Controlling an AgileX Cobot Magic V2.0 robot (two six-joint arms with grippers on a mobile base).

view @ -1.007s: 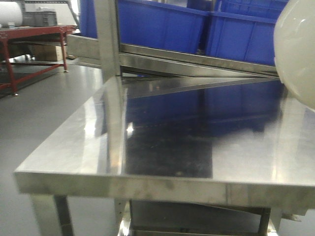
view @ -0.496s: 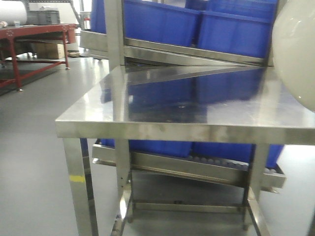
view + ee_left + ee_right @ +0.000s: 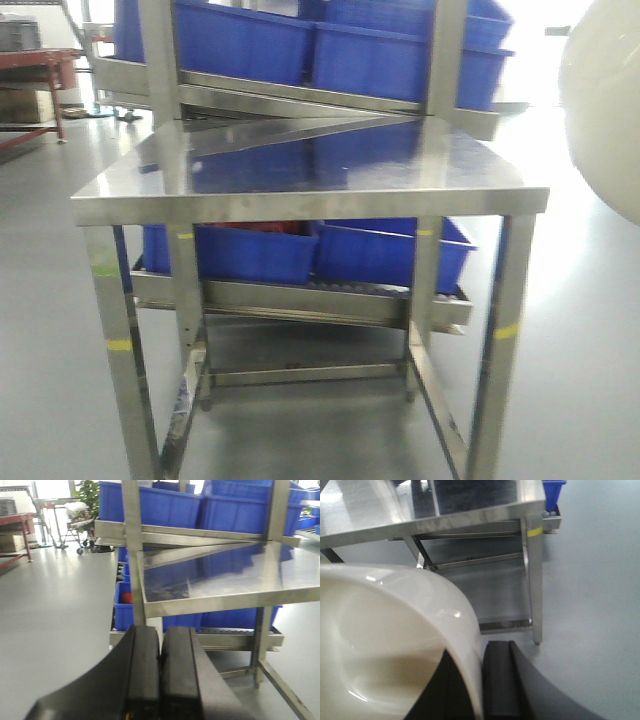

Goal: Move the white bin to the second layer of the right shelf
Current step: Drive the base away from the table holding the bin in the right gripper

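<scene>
Right wrist view: bin carried by its wall

White bin [image 3: 385, 630] hangs at the near right, apart from the steel table [image 3: 300, 205]. Its wall is pinched by the right gripper [image 3: 479, 690], one finger inside and one outside, a carrying hold, I'd say. Left gripper [image 3: 161, 675] is closed, empty. Blue crates [image 3: 250, 45] fill the far rack [image 3: 300, 100].

R wrist cam: white bin [image 3: 395, 630] runs off frame left & bottom; its wall, pinched in the R gripper [image 3: 476, 680], hides part of the inner finger [image 3: 445, 692]. Front cam: bin clipped by right edge. Ahead of L gripper [image 3: 160, 650], blue crates [image 3: 165, 505] partly hidden behind table [image 3: 225, 580] top & posts; red obj [image 3: 126, 597] in one crate too blurry to ID. L gripper base cut off at bottom.
</scene>
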